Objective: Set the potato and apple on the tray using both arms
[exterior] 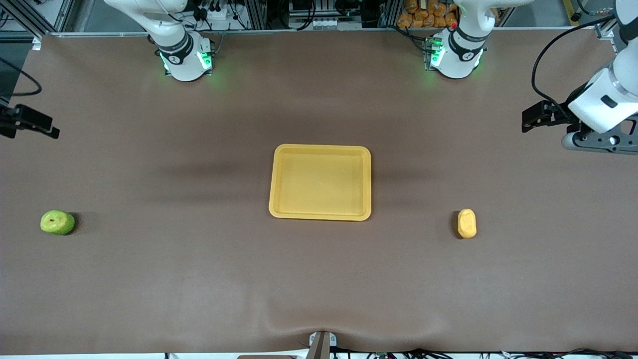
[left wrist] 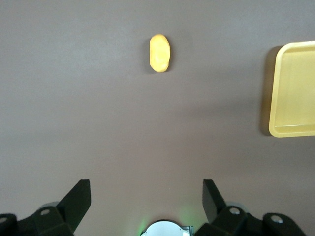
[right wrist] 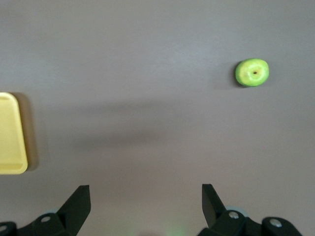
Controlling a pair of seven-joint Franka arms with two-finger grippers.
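The yellow-orange tray (exterior: 321, 182) lies empty at the middle of the table. The yellow potato (exterior: 467, 223) lies toward the left arm's end, a little nearer the front camera than the tray. The green apple (exterior: 57, 222) lies toward the right arm's end, dimple up. My left gripper (left wrist: 146, 196) is open and empty, high over the left arm's end of the table; its view shows the potato (left wrist: 159, 52) and the tray's edge (left wrist: 294, 96). My right gripper (right wrist: 146, 196) is open and empty, high over the right arm's end; its view shows the apple (right wrist: 252, 72) and a tray corner (right wrist: 11, 135).
The brown table cover (exterior: 199, 279) is bare around the three things. The two arm bases (exterior: 185, 59) (exterior: 456, 56) stand along the table's edge farthest from the front camera. A small mount (exterior: 321, 344) sits at the edge nearest the camera.
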